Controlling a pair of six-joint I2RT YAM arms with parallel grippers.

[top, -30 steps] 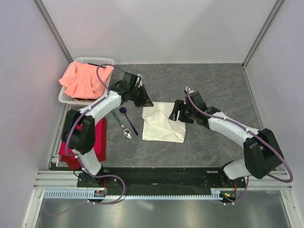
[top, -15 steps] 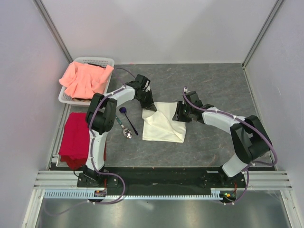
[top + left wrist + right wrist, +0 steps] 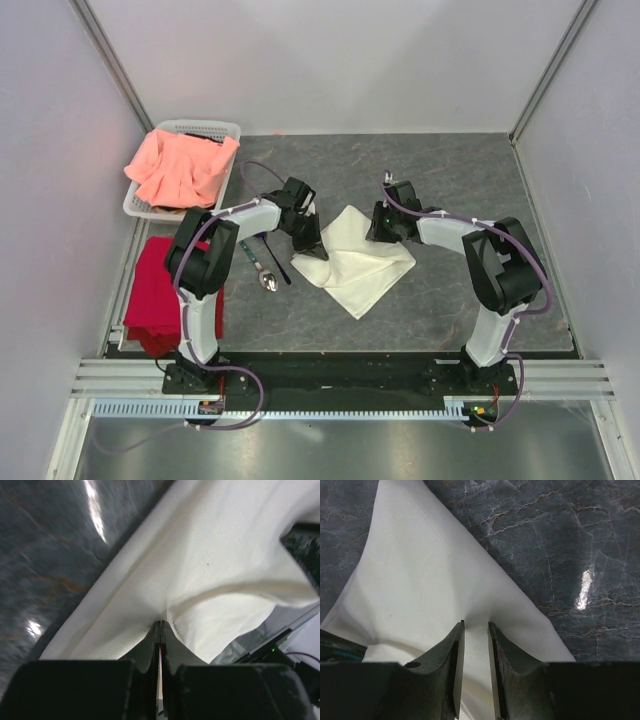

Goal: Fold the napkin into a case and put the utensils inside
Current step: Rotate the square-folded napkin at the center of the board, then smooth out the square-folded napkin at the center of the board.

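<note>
The cream-white napkin [image 3: 355, 265] lies as a loose diamond in the middle of the grey table, with no case formed. My left gripper [image 3: 312, 246] is shut on its upper left edge; in the left wrist view the jaws [image 3: 161, 622] meet with cloth [image 3: 225, 555] pinched between them. My right gripper [image 3: 386, 228] is over the upper right edge; its jaws [image 3: 476, 623] stand a narrow gap apart, with no fold of napkin [image 3: 420, 580] gripped between them. The utensils lie left of the napkin: a spoon [image 3: 268, 282] and a dark purple handle [image 3: 277, 270], its head hidden by my left arm.
A white basket [image 3: 215, 127] holding a salmon-pink cloth [image 3: 180, 165] stands at the back left. A red cloth [image 3: 160, 290] lies at the table's left edge. Grey walls close in the left, back and right sides.
The left gripper closed on the napkin's upper left edge. The napkin went from a folded square to a loose diamond, and the right gripper moved toward the back.
</note>
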